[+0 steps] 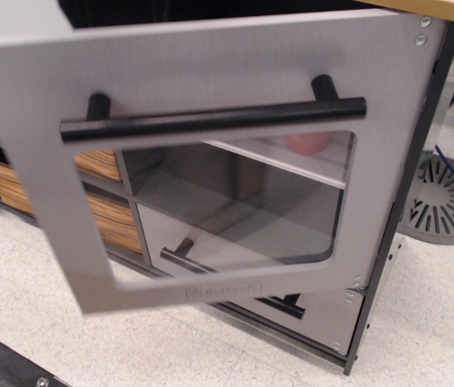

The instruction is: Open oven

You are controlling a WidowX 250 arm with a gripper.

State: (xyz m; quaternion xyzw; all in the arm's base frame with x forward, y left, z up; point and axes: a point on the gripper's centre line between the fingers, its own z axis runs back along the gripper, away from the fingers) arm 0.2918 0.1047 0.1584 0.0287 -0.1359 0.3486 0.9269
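Note:
The grey brushed-metal oven door point(210, 72) is swung well out on its right-side hinges and looks motion-blurred. Its long black bar handle point(210, 118) runs across above the clear window point(235, 201). Through the window I see a white shelf point(291, 157) with a red cup point(307, 143) on it, and the oven floor. The logo on the door's lower edge point(222, 288) is blurred. No gripper shows in this view.
A smaller grey drawer with a black bar handle point(291, 305) sits under the oven. Wood-grain drawers point(106, 214) lie to the left, partly behind the door. A grey slotted disc point(444, 205) lies on the floor at right. A wooden counter edge point(444, 8) runs along the top.

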